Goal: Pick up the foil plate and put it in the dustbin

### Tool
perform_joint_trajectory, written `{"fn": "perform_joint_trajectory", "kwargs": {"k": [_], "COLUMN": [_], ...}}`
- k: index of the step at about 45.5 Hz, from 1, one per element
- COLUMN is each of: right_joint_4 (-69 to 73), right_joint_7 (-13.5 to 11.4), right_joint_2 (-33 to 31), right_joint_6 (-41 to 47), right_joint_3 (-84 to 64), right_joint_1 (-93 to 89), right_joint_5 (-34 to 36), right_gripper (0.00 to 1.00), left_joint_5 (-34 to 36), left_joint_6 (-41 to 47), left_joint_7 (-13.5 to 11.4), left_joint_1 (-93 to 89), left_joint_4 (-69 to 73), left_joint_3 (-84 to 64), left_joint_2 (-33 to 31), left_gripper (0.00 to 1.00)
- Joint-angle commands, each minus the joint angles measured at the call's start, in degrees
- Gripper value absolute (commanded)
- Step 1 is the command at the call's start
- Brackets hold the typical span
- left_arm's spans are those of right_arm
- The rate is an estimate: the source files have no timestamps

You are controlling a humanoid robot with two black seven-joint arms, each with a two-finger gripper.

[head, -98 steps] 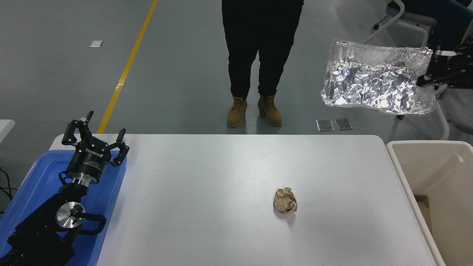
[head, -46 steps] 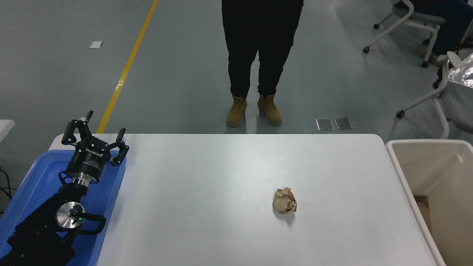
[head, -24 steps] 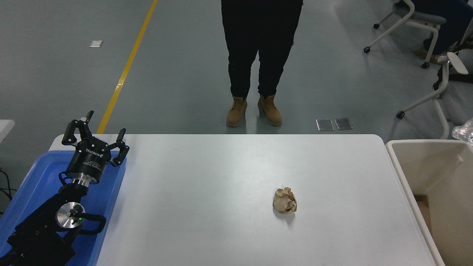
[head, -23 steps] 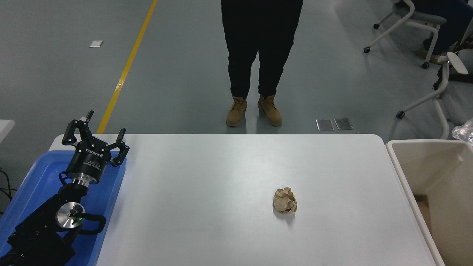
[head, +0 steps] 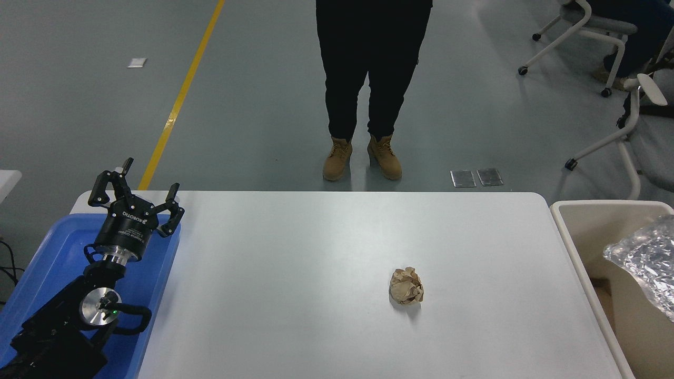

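1. At the right edge of the view, the foil plate (head: 645, 266) shows within the mouth of the dustbin (head: 584, 210), its crinkled silver surface cut off by the picture's border.
2. Whether the plate hangs over the opening, leans on a wall or lies inside the bin cannot be told, since only part of it shows.
3. No right arm or right tool is in view, so what holds the plate, if anything, cannot be told either.
4. Over the blue tray (head: 39, 252) at the lower left, the left tool (head: 136, 197) is parked with its fingers spread wide and nothing between them.
5. On the bench (head: 295, 252) a small crumpled paper ball (head: 406, 286) lies alone, well apart from the bin.
6. Beyond the far side of the bench a person (head: 368, 84) stands, with only legs and tan boots showing.
7. Judged from this, the pick-up is done and the plate has reached the bin; what may remain is letting it go so it settles to the bottom.
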Motion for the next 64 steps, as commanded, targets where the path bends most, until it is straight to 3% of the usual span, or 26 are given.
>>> {"fn": "perform_joint_trajectory", "kwargs": {"k": [1, 13, 14, 18, 19, 33, 41, 46, 54, 64], "right_joint_4": [0.0, -0.1, 0.0, 0.3, 0.4, 5.0, 17.4, 26.8, 39.5, 49.2], "right_joint_7": [0.0, 0.0, 0.1, 0.1, 0.2, 0.1, 0.1, 0.1, 0.1, 0.0], "right_joint_2": [1.0, 1.0, 1.0, 1.0, 1.0, -0.1, -7.9, -11.5, -10.7, -7.8], "right_joint_6": [-0.5, -0.9, -1.1, -3.1, -3.4, -3.2, -2.9, -1.2, 0.2, 7.6], "right_joint_3": [0.4, 0.3, 0.3, -0.5, -0.6, -0.8, -1.9, -12.5, -33.0, -38.6], "right_joint_1": [-1.4, -1.3, -1.4, -1.4, -1.4, 2.4, 13.9, 25.5, 46.0, 63.4], "right_joint_5": [0.7, 0.8, 0.8, 1.1, 1.1, 1.1, -0.1, -0.1, 0.0, -0.5], "right_gripper": [0.0, 0.0, 0.11, 0.9, 1.0, 1.0, 1.0, 1.0, 1.0, 1.0], "left_joint_5": [0.0, 0.0, 0.0, 0.0, 0.0, 0.0, 0.0, 0.0, 0.0, 0.0], "left_joint_6": [0.0, -0.1, 0.0, 0.0, -0.1, -0.1, 0.0, -0.1, 0.0, 0.0], "left_joint_7": [0.0, 0.0, 0.0, 0.0, 0.0, 0.0, 0.1, 0.0, 0.0, 0.1], "left_joint_1": [0.0, 0.0, 0.0, 0.0, 0.0, 0.0, 0.0, 0.0, 0.0, 0.0], "left_joint_4": [0.0, 0.0, 0.0, 0.0, 0.1, 0.0, 0.0, 0.0, 0.0, 0.0], "left_joint_3": [0.0, 0.0, 0.0, 0.0, 0.0, 0.0, 0.0, 0.0, 0.0, 0.0], "left_joint_2": [0.1, 0.1, 0.0, 0.0, 0.0, 0.0, 0.0, 0.0, 0.0, 0.0], "left_gripper": [0.98, 0.98, 0.98, 0.98, 0.98, 0.98, 0.98, 0.98, 0.98, 0.98]}}
